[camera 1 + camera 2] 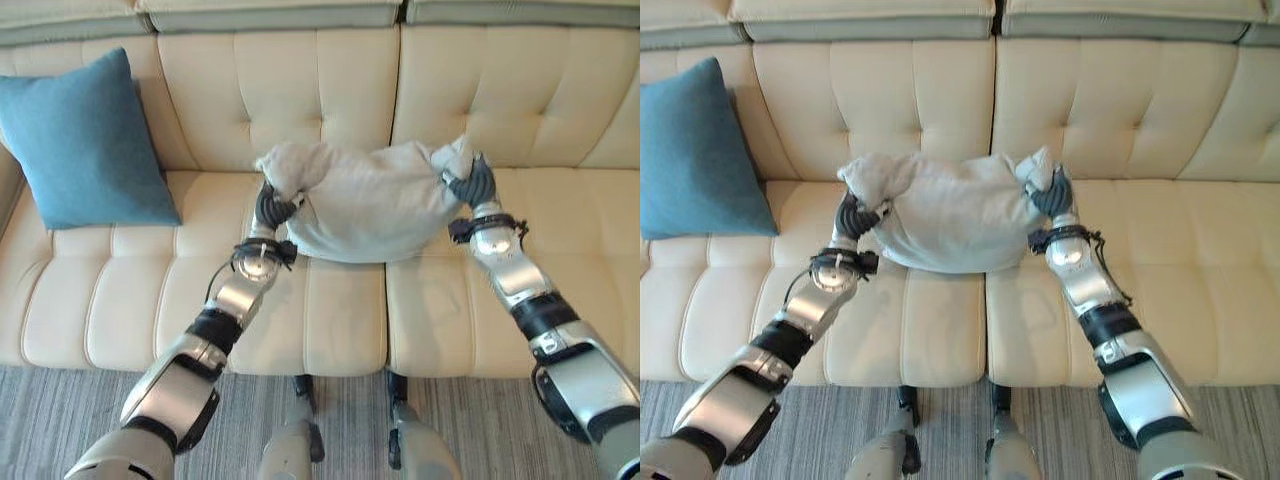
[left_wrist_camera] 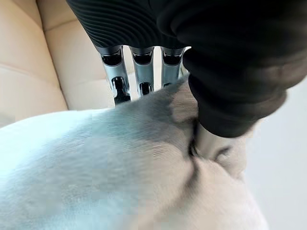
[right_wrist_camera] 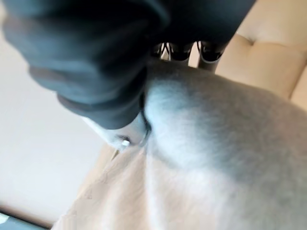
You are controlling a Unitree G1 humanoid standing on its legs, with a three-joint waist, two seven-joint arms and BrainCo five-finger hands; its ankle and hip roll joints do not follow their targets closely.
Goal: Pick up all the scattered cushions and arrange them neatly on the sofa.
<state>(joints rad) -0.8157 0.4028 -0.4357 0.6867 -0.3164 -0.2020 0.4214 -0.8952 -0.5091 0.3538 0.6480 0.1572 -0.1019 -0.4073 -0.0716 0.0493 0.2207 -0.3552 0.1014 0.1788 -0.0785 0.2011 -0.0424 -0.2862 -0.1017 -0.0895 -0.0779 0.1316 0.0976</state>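
A pale grey cushion point(image 1: 372, 202) hangs over the middle of the cream sofa point(image 1: 330, 320), held between both hands. My left hand point(image 1: 272, 208) grips its left corner, fingers point(image 2: 139, 76) behind the cloth and thumb pressed into it. On the opposite corner my right hand point(image 1: 475, 186) is half open, its thumb point(image 3: 129, 136) pinching the fabric. The cushion point(image 1: 950, 212) sags a little above the seat, in front of the backrest. A teal cushion point(image 1: 82, 142) leans upright against the backrest at the sofa's left end.
The sofa's tufted backrest point(image 1: 520, 90) runs across the back. Bare seat point(image 1: 560, 230) lies to the right of the grey cushion. A grey striped carpet point(image 1: 60, 420) lies in front of the sofa.
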